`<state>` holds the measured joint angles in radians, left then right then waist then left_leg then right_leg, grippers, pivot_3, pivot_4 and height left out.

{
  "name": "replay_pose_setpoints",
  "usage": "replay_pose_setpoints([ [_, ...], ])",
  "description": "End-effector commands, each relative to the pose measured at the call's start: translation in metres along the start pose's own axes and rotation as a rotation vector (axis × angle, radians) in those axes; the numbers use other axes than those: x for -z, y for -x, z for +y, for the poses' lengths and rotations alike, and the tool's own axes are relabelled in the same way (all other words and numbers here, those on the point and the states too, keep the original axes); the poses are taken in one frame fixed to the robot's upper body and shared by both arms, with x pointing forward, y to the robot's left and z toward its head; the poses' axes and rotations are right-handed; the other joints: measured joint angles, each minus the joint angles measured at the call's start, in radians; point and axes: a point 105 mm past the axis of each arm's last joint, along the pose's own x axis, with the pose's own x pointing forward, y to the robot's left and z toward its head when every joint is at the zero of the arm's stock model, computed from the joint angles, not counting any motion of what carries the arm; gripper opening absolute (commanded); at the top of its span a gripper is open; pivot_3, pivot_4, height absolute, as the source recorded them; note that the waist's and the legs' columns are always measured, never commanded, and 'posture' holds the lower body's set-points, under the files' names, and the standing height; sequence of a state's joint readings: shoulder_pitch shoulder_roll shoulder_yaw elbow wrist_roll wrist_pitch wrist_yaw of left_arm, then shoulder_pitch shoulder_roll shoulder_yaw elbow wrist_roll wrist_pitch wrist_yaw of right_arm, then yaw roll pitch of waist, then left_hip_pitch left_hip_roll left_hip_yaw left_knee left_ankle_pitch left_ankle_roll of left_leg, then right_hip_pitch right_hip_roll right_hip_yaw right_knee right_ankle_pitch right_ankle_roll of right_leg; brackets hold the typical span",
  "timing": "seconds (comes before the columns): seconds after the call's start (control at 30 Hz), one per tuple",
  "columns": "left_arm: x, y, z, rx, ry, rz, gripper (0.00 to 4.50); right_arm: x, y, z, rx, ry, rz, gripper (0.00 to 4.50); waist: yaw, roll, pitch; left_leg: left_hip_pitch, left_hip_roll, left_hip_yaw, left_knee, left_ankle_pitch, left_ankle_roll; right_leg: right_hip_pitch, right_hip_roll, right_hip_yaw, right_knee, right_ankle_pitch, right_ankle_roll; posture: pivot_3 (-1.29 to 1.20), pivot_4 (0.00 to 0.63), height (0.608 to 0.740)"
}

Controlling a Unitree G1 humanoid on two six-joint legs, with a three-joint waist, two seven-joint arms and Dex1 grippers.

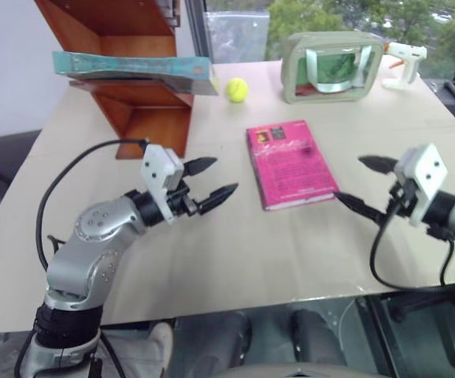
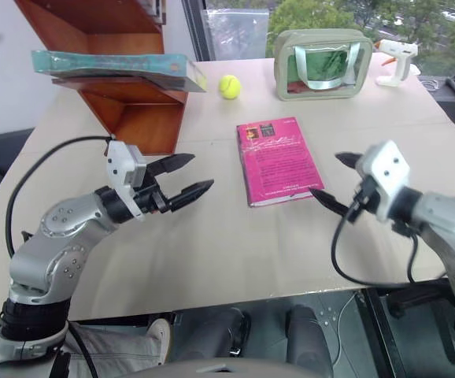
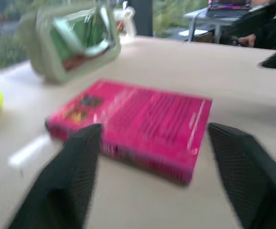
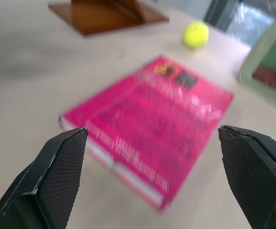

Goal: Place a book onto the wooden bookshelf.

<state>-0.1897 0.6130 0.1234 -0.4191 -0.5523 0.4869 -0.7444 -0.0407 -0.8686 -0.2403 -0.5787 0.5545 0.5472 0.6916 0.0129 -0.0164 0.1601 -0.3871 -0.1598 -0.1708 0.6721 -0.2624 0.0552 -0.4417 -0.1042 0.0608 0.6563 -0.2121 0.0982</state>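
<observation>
Over table (image 1: 212, 260), both pincers (image 1: 209, 183) (image 1: 361, 183) hover level, spread.

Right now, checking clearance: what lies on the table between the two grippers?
The flat bright pink book, between left gripper and right gripper, in the left eye view.

Beige table (image 1: 212, 260), wooden bookshelf (image 1: 145, 118), pink book (image 1: 290, 164), tennis ball (image 1: 237, 90), green pouch (image 1: 331, 67), glue gun (image 1: 405, 61)

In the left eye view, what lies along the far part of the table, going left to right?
Wooden bookshelf with the teal book on its shelf → tennis ball → green pouch → white glue gun.
</observation>
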Motion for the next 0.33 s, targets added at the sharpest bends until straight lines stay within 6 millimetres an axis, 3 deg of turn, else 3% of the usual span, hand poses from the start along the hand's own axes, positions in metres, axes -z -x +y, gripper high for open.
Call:
replay_pose_setpoints([
  [0.03,0.006,0.014,0.011,-0.05,-0.054,0.016,4.45,-0.008,0.021,0.003,0.034,0.07,0.016,4.5,0.002,0.0,0.0,0.001,0.0,0.0,-0.001,0.0,0.0,0.001,0.0,0.0,-0.001,0.0,0.0,0.0,0.15,0.74],
  [0.2,0.035,0.044,0.015,-0.053,-0.067,0.131,4.45,0.008,0.059,0.009,0.087,0.037,0.136,4.5,0.006,0.001,0.0,0.006,0.001,0.0,-0.004,-0.001,0.0,0.007,0.0,0.0,-0.006,0.0,0.0,0.0,0.15,0.74],
  [0.33,0.04,0.052,0.017,-0.046,-0.051,0.156,4.45,0.012,0.071,0.01,0.104,0.018,0.172,4.5,0.006,0.001,0.0,0.008,0.002,0.0,-0.004,-0.004,0.004,0.012,0.001,-0.002,-0.012,0.001,0.001,0.0,0.15,0.74],
])
